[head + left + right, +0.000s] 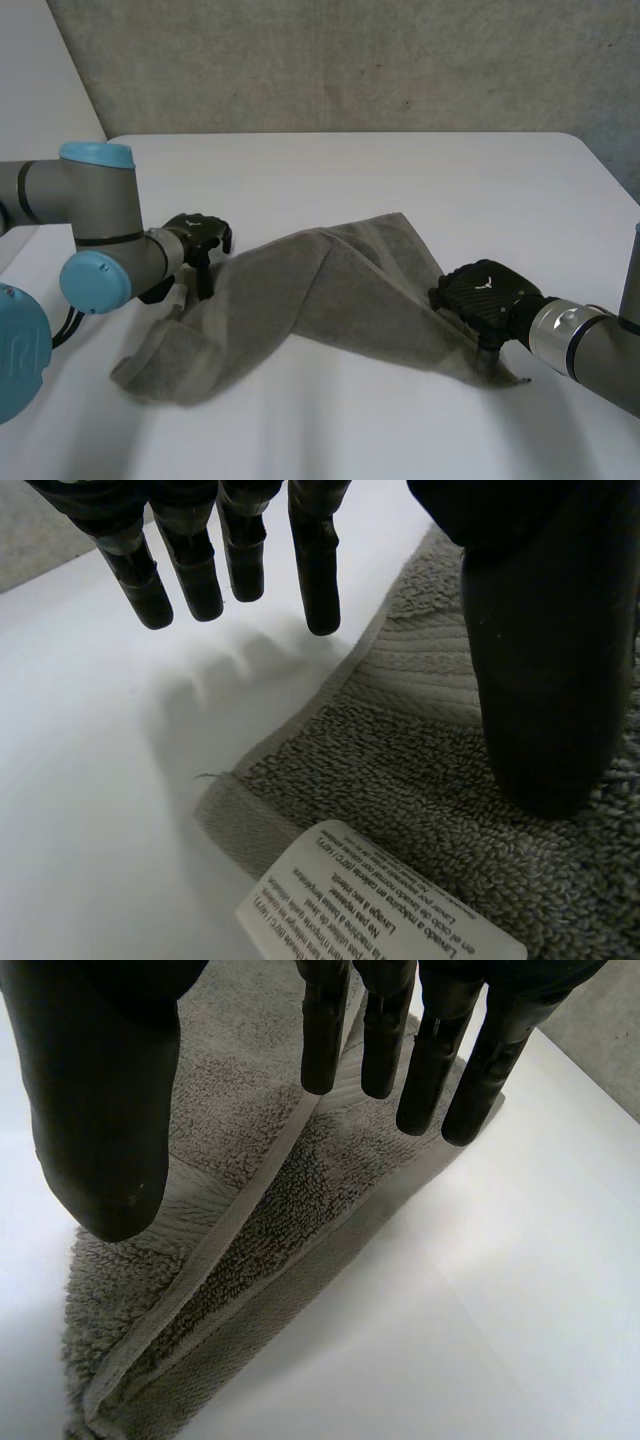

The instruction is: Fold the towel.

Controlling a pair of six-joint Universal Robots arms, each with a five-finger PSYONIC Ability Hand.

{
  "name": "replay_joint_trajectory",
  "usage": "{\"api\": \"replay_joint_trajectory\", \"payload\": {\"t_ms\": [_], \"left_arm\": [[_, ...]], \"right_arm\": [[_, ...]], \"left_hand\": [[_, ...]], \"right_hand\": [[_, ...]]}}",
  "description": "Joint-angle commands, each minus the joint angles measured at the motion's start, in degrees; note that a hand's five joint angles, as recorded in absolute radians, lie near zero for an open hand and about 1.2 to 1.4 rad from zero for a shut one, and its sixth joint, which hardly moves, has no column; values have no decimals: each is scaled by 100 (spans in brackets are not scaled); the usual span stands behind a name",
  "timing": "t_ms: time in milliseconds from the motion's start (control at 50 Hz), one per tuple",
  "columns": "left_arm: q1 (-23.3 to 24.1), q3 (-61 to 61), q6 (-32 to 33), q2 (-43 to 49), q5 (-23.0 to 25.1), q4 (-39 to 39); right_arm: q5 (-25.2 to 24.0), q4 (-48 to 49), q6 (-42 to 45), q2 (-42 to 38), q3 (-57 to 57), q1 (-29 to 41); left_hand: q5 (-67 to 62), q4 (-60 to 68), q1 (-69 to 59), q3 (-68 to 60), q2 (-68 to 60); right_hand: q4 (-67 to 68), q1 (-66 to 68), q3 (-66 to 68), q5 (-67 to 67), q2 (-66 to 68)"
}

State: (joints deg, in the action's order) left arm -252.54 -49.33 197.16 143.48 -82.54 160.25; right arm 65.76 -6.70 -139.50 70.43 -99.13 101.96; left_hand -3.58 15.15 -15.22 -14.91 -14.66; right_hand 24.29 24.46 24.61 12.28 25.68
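Towel [330,300]: rumpled and twisted, mid-table [400,170]
Left hand [200,238]: at the towel's 9 o'clock; fingers straight, thumb apart, gripping nothing
Right hand [485,295]: at 3 o'clock; fingers spread over a corner, nothing pinched
Your move: pinch both corners firmly; pull the twist flat before you fold

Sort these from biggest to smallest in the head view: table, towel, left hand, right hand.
1. table
2. towel
3. right hand and left hand: nearly alike; the right looks slightly larger, perhaps from its angle.
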Motion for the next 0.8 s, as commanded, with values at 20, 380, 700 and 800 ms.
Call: {"api": "replay_joint_trajectory", "payload": {"t_ms": [20,380,700,800], "left_arm": [[109,11,-2,31,19,-20],[109,55,7,13,10,-20],[249,-6,-11,-154,19,-125],[241,-173,-37,-532,10,-134]], "right_arm": [[7,37,2,-20,-1,0],[16,37,2,-64,-1,0],[165,37,11,-29,7,0],[235,-15,-138,15,86,0]], "left_hand": [[-33,-123,130,100,75],[-3616,3460,-3453,-3483,-3508],[-6642,6485,-6478,-6509,-6534],[-6642,6485,-6478,-6509,-6534]], "right_hand": [[-226,-244,-258,-26,-365],[-242,-260,-275,-42,-382],[-226,-244,-258,-26,-365],[-175,-193,-207,25,-314]]}}
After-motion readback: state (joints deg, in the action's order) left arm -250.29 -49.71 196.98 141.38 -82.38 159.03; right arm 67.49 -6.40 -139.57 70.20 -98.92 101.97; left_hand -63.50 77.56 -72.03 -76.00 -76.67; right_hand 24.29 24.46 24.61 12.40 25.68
